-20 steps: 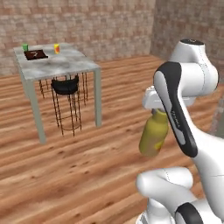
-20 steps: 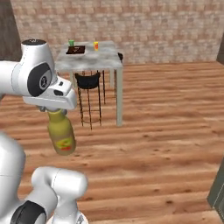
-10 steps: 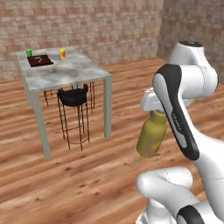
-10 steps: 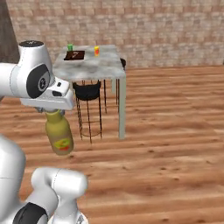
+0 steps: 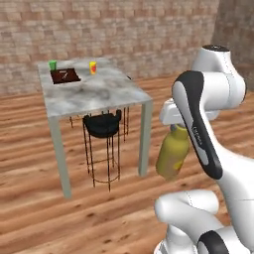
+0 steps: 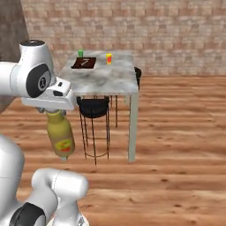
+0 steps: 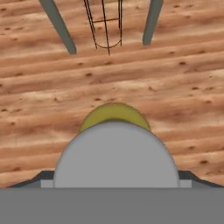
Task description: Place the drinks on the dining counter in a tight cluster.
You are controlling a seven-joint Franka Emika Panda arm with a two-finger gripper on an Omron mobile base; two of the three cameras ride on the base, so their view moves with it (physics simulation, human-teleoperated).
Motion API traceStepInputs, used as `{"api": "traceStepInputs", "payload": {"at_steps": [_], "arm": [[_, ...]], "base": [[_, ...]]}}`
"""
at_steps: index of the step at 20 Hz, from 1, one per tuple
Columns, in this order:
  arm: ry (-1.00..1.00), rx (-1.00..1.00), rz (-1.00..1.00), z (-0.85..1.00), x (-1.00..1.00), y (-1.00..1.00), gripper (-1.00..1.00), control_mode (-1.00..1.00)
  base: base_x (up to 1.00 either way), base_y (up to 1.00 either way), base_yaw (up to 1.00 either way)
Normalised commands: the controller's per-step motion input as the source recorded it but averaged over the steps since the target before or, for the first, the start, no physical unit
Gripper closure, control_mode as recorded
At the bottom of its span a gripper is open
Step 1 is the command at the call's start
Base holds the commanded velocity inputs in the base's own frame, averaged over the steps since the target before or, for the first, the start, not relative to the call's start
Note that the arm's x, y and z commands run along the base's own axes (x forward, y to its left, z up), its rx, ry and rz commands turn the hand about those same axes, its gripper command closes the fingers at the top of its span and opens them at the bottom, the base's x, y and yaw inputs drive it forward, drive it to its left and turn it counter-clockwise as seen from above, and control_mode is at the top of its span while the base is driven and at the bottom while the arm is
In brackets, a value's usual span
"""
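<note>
The arm has the yellow bottle (image 5: 172,155) up in the air, hanging well above the wooden floor (image 5: 99,213) and out in front of the robot's own body, on the near side of the desk (image 5: 94,94) and apart from it. The tool (image 6: 56,108) grips the bottle by its neck, jaws spread wide around the grey cap (image 7: 116,153), so the bottle hangs below the hand with its long axis close to upright, cap at the top and base pointing down at the floor, leaning a little off vertical. From the right side a red and green label (image 6: 65,144) shows low on its body. Looking straight down along the hand, the round cap covers most of the bottle and only a crescent of yellow shoulder peeks out past it, with floorboards beneath. The desk stands farther off, a marble top on thin grey-green legs (image 5: 144,139), with a brick wall (image 5: 124,30) behind it. On its far end lie a dark flat tray (image 5: 65,75), a small green cup (image 5: 52,64) just beside the tray's far corner, and a small yellow cup (image 5: 93,67) to the right of the tray, apart from it. Under the desk a black stool (image 5: 102,124) on thin wire legs is tucked in between the desk legs, and a second dark seat (image 6: 137,73) shows at the desk's far right edge.
</note>
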Motion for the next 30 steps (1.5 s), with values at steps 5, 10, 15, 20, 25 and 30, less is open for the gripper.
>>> {"api": "traceStepInputs", "payload": {"at_steps": [5, 10, 15, 20, 25, 30], "arm": [[0.0, 0.0, 0.0, 0.0, 0.0, 0.0, 1.0, 1.0], [0.0, 0.0, 0.0, 0.0, 0.0, 0.0, 1.0, 1.0], [0.0, 0.0, 0.0, 0.0, 0.0, 0.0, 1.0, 1.0], [0.0, 0.0, 0.0, 0.0, 0.0, 0.0, 1.0, 1.0], [0.0, 0.0, 0.0, 0.0, 0.0, 0.0, 1.0, 1.0], [0.0, 0.0, 0.0, 0.0, 0.0, 0.0, 1.0, 1.0]], "base": [[1.0, -0.51, 0.41], [0.81, 0.17, 0.11], [0.66, 0.82, -0.09], [0.68, 0.84, -0.21], [0.6, 0.42, -0.25], [0.39, 0.19, -0.24]]}}
